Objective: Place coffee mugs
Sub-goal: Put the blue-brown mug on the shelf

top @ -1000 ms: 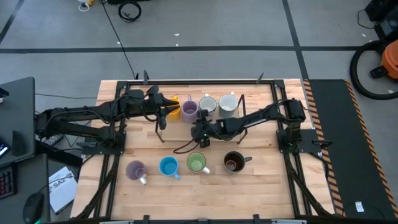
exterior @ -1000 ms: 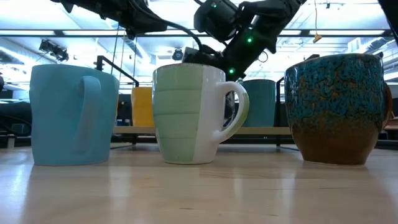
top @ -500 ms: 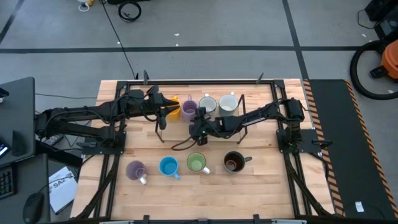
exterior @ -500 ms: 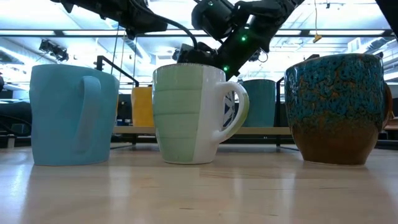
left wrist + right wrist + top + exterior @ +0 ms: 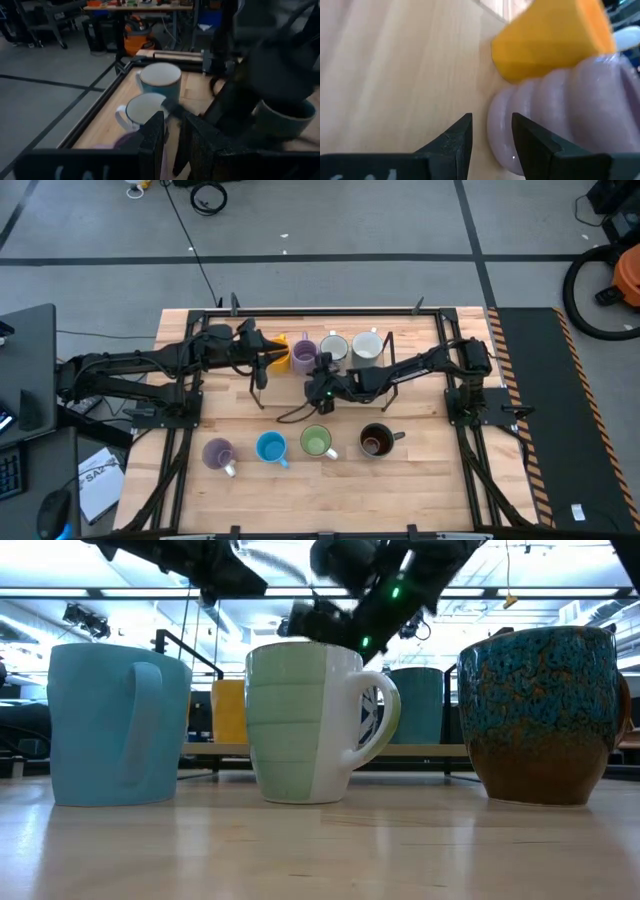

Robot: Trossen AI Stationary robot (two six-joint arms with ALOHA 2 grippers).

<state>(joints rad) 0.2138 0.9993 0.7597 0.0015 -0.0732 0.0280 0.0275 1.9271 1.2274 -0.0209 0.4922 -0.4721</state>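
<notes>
Purple mug (image 5: 304,357) at table's 12 o'clock, beside orange mug (image 5: 280,352). Right gripper (image 5: 318,376) slightly spread, empty, just beside it. Left gripper (image 5: 266,356): can't tell. Rigid, glazed, likely slippery, breakable; take rim or handle.

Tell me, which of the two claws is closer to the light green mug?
The right one. The right gripper hangs just behind the light green mug, by the purple mug; the left gripper is farther off beside the orange mug.

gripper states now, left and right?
Left gripper: fingers nearly together, holding nothing visible.
Right gripper: open, empty, beside the purple mug.
</notes>
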